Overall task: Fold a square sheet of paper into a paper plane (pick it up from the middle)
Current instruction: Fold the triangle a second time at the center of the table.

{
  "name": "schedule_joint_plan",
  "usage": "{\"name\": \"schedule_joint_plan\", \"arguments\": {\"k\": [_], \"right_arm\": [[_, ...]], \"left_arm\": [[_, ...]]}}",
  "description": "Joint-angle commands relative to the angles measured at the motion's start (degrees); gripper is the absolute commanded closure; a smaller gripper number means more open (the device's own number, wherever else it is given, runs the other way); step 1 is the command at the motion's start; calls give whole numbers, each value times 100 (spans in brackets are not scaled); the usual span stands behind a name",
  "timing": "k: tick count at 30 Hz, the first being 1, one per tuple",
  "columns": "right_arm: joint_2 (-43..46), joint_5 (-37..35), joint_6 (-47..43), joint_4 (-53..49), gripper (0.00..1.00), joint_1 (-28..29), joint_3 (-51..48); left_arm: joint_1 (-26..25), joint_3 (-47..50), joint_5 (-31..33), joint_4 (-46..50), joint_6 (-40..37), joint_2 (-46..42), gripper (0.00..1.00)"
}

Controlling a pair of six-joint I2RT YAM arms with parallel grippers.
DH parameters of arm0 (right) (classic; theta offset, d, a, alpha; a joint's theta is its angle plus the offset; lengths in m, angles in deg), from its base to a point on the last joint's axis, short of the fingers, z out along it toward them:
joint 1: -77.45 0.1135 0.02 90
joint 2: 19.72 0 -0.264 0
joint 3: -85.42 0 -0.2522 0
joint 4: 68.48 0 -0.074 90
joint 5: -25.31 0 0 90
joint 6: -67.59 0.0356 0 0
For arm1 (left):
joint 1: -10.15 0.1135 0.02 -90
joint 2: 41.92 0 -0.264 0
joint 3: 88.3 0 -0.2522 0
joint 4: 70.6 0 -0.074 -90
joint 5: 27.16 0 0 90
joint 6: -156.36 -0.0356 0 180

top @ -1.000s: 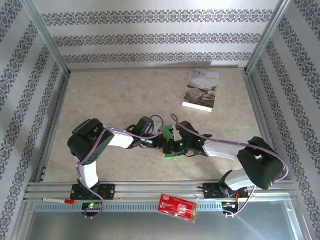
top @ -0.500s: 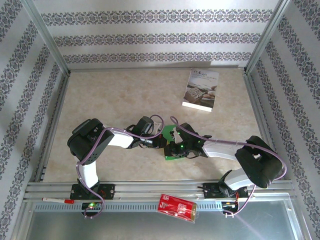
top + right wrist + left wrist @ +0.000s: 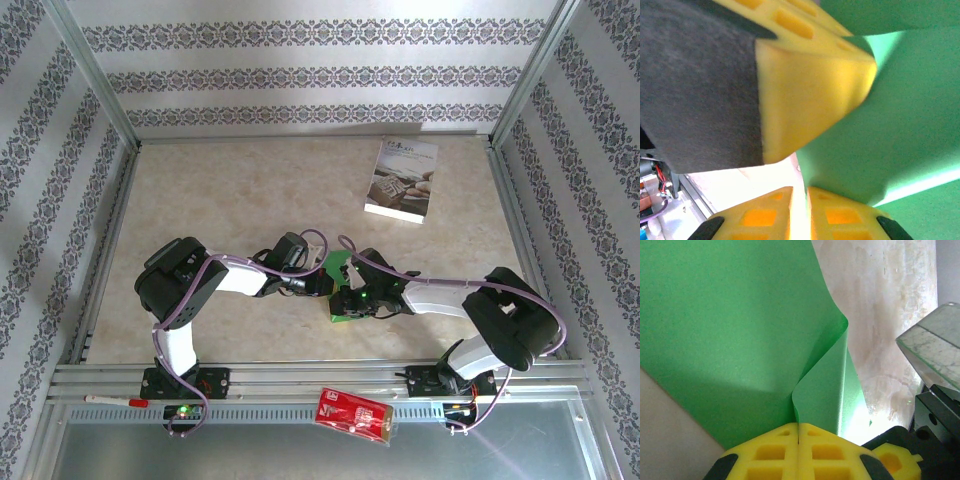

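The square sheet of paper (image 3: 334,264) is bright green and bent, lying between both arms on the middle of the table. In the left wrist view the paper (image 3: 730,325) curls into a fold that runs down into my left gripper (image 3: 798,425), whose yellow jaws are pressed shut on it. My left gripper (image 3: 320,283) and right gripper (image 3: 346,292) meet tip to tip. In the right wrist view my right gripper (image 3: 800,189) has a narrow lit gap between its jaws, with the paper's (image 3: 890,130) edge running down to that gap. A left finger (image 3: 810,85) sits just above.
A white printed booklet (image 3: 402,180) lies at the back right of the table. A red packet (image 3: 353,415) rests on the metal rail (image 3: 300,380) at the near edge, and a red-and-white pen (image 3: 112,400) lies at its left. Patterned walls enclose three sides.
The right arm's elbow and forearm have shifted slightly left, nudging its gripper closer against the paper. The left arm has stayed put, still gripping the fold.
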Motion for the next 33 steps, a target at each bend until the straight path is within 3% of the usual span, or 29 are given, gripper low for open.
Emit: {"name": "schedule_joint_plan", "arguments": {"k": [1, 10, 33], "right_arm": [[105, -55, -140, 16, 83, -68, -102], [506, 54, -6, 95, 81, -222, -159], [151, -11, -33, 231, 82, -217, -279]], "left_arm": [[-97, 13, 365, 660, -194, 259, 100], [-97, -44, 329, 713, -211, 294, 100], [-97, -361, 130, 771, -169, 272, 100]]}}
